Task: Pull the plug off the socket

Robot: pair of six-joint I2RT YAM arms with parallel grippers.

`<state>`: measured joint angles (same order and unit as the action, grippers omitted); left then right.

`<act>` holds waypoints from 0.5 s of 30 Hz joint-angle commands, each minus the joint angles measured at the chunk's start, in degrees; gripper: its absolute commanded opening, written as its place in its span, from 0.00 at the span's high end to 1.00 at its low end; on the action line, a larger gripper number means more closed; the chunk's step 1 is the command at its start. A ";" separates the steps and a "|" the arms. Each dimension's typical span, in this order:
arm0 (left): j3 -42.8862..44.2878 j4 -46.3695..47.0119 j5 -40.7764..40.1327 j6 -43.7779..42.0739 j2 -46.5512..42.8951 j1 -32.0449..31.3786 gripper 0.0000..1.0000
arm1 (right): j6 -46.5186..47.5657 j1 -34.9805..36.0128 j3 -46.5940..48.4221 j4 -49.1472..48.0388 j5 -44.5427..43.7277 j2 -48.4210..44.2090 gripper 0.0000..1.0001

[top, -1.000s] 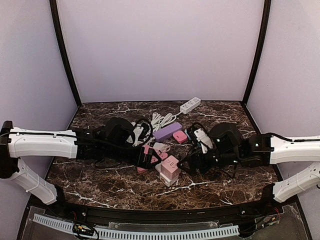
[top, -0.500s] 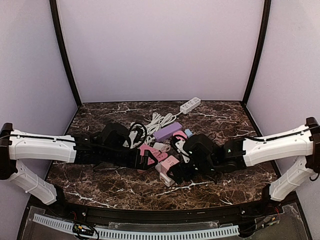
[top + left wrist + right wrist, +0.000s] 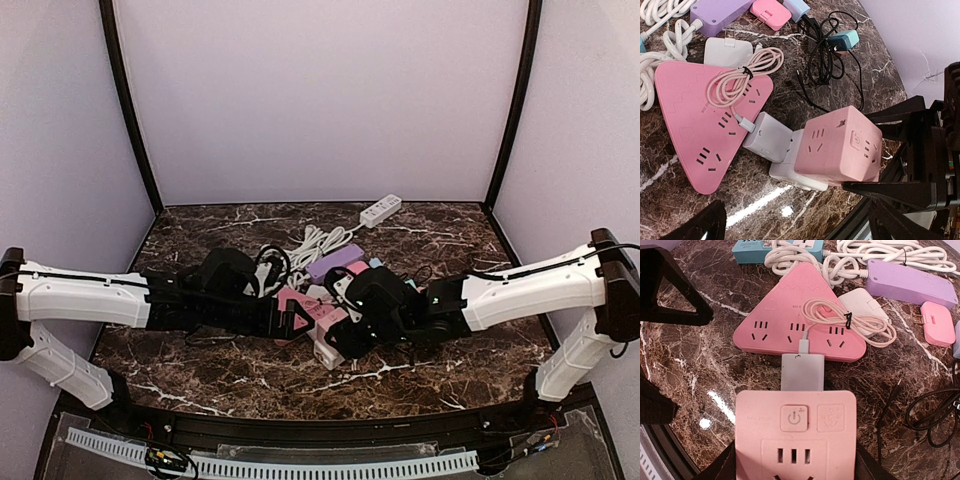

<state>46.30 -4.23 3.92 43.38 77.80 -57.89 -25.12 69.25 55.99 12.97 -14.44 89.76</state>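
Right claw is flanking the pink cube socket, grip untellable; the grey plug is jutting toward frame top; left claw is gaping nearby.

Five socket blocks lie on the tabletop. Two are pink: one triangular strip and one pink cube socket. There is also one purple strip, one blue strip at the top left of the right wrist view, and one white strip at the back.

Five adapters are plain to see: one grey plug seated in the cube, one flat white adapter, one small pink adapter, one light blue adapter and one teal adapter.

There is one thin coiled cable and one black cable. The thick white cords are too tangled to count.
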 commanded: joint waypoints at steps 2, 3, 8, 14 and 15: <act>-2.02 2.41 -0.34 1.71 -2.05 0.41 0.01 | -1.82 0.36 0.48 -2.23 -3.95 -1.33 0.88; -2.54 2.97 -0.20 2.46 -2.11 0.36 0.01 | -2.19 0.31 0.04 -2.85 -4.70 -2.44 0.94; -4.22 9.09 2.58 5.73 -1.06 0.40 0.01 | -2.65 0.34 -5.29 -11.65 -6.48 -10.88 1.00; -3.82 15.54 7.09 7.33 1.65 0.38 0.01 | -1.36 0.30 -11.28 -22.17 -5.48 -17.84 1.00; -3.66 17.41 8.54 7.27 1.96 0.40 0.01 | -1.39 0.34 -11.59 -22.87 -5.41 -18.57 1.00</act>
<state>42.72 6.17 7.75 49.41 78.46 -57.74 -26.85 69.34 45.50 2.44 -18.48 74.19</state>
